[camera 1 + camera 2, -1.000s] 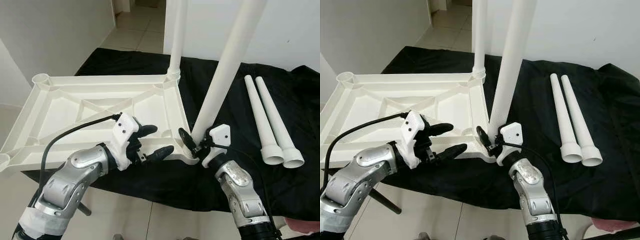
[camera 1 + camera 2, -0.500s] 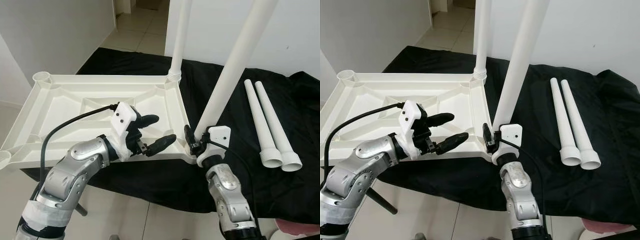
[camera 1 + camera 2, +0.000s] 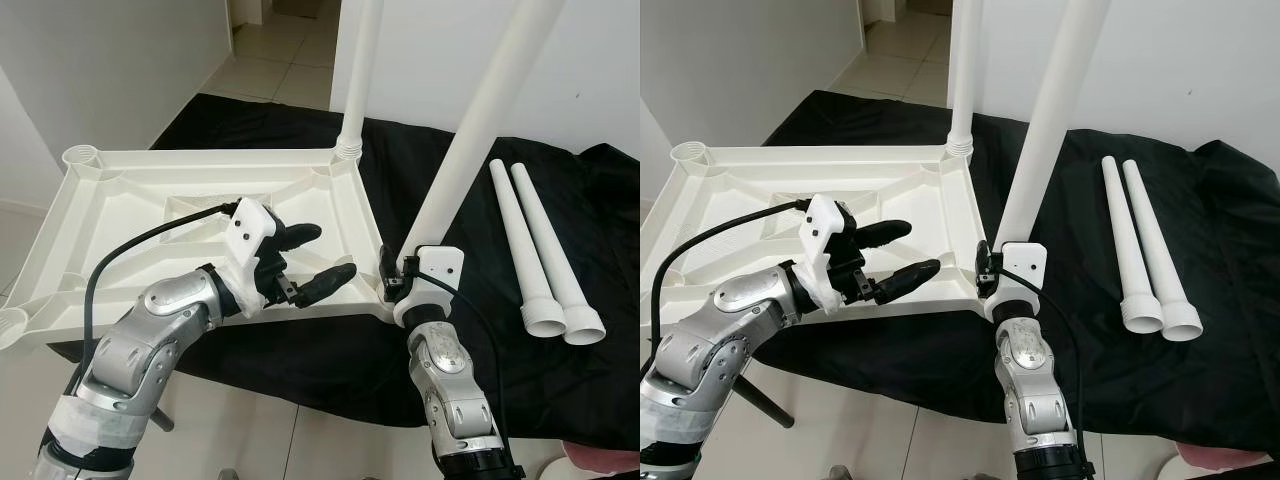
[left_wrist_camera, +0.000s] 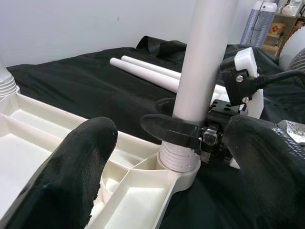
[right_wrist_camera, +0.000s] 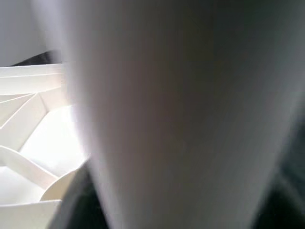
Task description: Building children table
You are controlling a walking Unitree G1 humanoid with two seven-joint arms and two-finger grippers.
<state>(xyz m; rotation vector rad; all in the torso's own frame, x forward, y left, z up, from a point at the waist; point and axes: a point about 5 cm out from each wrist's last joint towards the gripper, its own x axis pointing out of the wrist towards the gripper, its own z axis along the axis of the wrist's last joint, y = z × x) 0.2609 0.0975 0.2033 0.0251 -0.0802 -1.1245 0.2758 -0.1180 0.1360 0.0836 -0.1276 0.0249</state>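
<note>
The white table top (image 3: pixel 150 200) lies upside down on a black cloth. One white leg (image 3: pixel 355 80) stands upright in its far right corner. A second leg (image 3: pixel 470 140) leans to the right, its ribbed base (image 4: pixel 178 162) resting in the near right corner socket. My right gripper (image 3: pixel 398 283) is shut on this leg just above the base, one black finger (image 4: pixel 174 131) wrapped across its front. In the right wrist view the leg (image 5: pixel 167 114) is a close white blur. My left gripper (image 3: pixel 336 250) is open over the table top's near right rim, holding nothing, a short way left of the socket.
Two loose white legs (image 3: pixel 535 250) lie side by side on the black cloth (image 3: pixel 450 380) at the right, wide ends toward me. A white wall stands behind, with tiled floor beyond the far left. The table top's left corner sockets (image 3: pixel 82 156) hold nothing.
The right gripper has risen slightly and turned, still holding the leg. The left gripper has risen slightly and stays open.
</note>
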